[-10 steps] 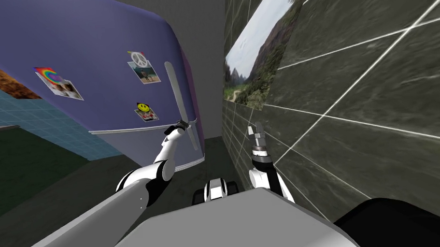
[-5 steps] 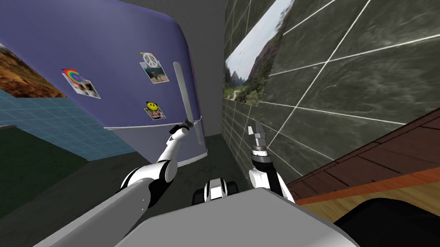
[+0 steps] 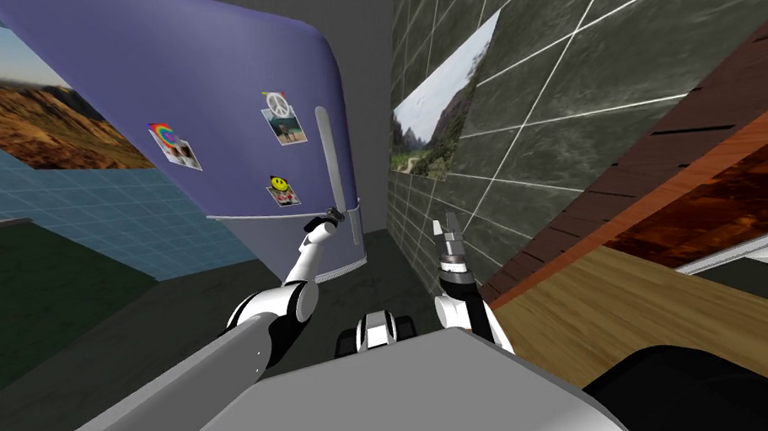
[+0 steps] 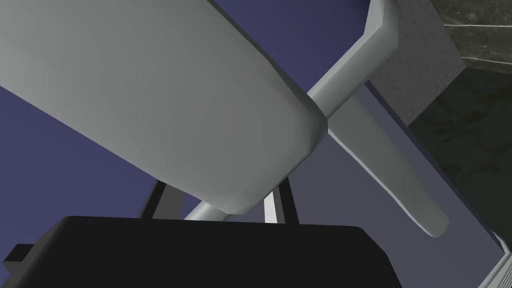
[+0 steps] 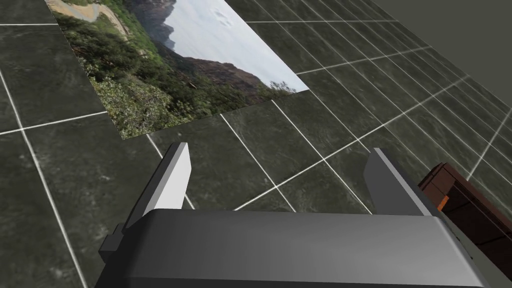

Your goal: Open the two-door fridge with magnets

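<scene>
Purple fridge (image 3: 195, 78), magnets (image 3: 279, 106) borne; its grey handle (image 3: 332, 157) clamped by left gripper (image 3: 334, 218); right gripper (image 3: 447, 224) spread apart, right of fridge; dark tiled wall (image 3: 589, 148) alongside

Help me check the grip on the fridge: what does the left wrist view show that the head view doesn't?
Left wrist view: two fingers pressed against the sides of the grey upper handle near its end, with the lower handle running on beyond it. Head view: three magnets on the purple fridge, the right gripper open beside the tiled wall, and a wooden counter. Both: the fridge's purple front and the left gripper at the upper handle's lower end.
</scene>
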### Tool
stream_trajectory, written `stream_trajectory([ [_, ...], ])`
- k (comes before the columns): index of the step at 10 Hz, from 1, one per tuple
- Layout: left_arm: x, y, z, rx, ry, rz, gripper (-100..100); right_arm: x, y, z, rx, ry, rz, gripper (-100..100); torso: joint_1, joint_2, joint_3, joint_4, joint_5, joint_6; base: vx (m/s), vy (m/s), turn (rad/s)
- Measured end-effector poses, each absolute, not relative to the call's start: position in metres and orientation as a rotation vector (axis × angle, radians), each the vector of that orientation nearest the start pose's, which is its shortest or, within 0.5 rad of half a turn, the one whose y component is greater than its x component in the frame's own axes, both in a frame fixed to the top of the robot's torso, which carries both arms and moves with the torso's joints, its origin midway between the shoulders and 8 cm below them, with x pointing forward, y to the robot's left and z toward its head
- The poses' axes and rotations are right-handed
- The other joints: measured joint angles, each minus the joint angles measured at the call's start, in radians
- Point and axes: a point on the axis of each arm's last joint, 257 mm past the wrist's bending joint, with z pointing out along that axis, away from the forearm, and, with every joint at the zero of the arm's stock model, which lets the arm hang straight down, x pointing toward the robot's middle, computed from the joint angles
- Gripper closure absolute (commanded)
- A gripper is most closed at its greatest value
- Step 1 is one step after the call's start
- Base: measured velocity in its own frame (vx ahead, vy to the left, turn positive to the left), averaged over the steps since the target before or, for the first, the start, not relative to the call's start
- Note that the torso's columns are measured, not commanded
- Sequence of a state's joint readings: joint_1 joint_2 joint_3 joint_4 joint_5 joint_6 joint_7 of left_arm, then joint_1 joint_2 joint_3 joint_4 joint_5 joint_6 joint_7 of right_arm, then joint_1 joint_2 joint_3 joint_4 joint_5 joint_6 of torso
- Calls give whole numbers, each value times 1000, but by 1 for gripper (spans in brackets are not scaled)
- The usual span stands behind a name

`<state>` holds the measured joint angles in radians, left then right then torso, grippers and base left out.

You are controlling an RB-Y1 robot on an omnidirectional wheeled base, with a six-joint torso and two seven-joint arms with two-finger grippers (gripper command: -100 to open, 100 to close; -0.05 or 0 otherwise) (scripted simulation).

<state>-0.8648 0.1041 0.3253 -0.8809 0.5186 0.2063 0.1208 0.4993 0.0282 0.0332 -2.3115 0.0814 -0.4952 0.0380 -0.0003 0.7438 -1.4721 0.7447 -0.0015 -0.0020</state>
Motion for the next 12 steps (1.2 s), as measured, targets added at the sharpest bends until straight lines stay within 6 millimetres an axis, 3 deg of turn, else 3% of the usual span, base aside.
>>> stream_trajectory([
  [2, 739, 193, -89, -1716, 918, -1733, 100, 341, -261, 37, 595, 626, 1254, 0, 1, -1, -1, 0, 0, 1, -228, 219, -102],
  [4, 740, 170, -79, -1695, 953, -1767, 100, 341, -261, 37, 595, 626, 1253, 0, -2, 8, 5, 1, 0, 6, -287, 220, -86],
  [6, 735, 157, -92, -1713, 980, -1762, 100, 341, -261, 37, 595, 626, 1254, 0, -11, -6, -3, 1, -3, 3, -108, 96, 3],
  [7, 733, 154, -92, -1713, 990, -1769, 100, 341, -261, 37, 595, 626, 1254, 0, -5, -5, -3, 0, -2, 3, -102, 141, -7],
  [12, 728, 113, -81, -1673, 1076, -1840, 100, 341, -261, 37, 595, 626, 1253, 0, 8, 5, 3, 6, 3, -7, -107, 157, -14],
])
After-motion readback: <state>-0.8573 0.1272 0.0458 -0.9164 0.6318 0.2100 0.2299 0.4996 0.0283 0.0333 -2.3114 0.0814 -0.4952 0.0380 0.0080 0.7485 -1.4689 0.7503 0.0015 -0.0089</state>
